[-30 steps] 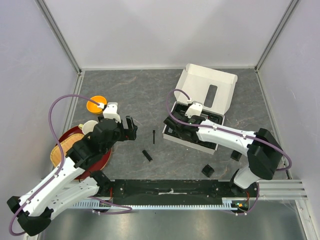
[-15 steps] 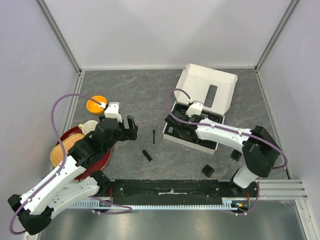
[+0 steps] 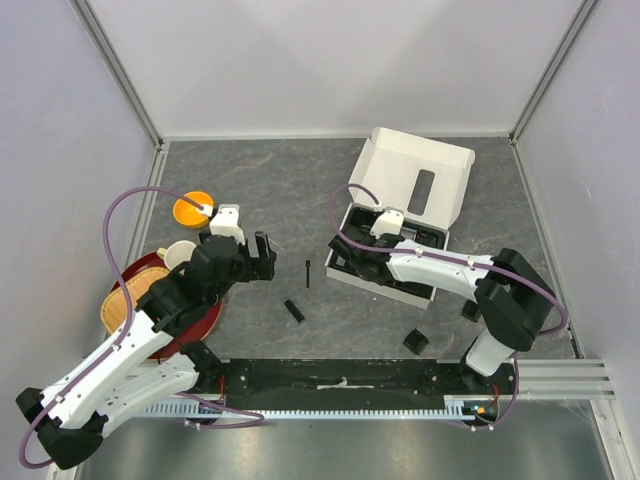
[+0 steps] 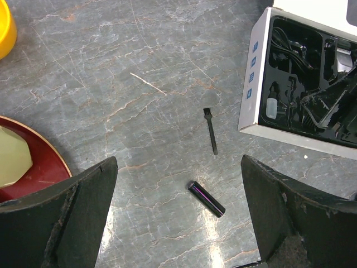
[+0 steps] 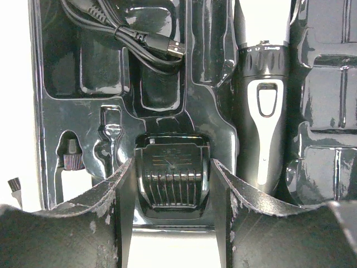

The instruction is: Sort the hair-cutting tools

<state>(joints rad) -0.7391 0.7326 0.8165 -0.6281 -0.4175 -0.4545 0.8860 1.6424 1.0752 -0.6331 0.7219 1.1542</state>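
My right gripper [image 5: 174,184] is down in the black tray [image 5: 323,111] of the white box [image 3: 420,180], shut on a black guard comb [image 5: 173,173] that sits in a tray slot. The black-and-silver clipper [image 5: 265,111], the black cable [image 5: 134,33] and the tiny clear bottle [image 5: 71,159] lie in the tray. My left gripper [image 4: 178,223] is open and empty above the table. Below it lie the thin black brush [image 4: 211,130] and a small black cylinder [image 4: 206,199]. Two more guard combs [image 3: 416,341] [image 3: 471,311] lie on the table near the right arm's base.
An orange bowl [image 3: 192,209] stands at the far left. A red plate [image 3: 205,322] holding a tan dish and a white cup [image 3: 180,253] sit under my left arm. The box lid [image 3: 425,170] stands open at the back.
My right gripper has shifted slightly left and toward the near edge of the tray with the comb between its fingers. The left arm has barely moved.
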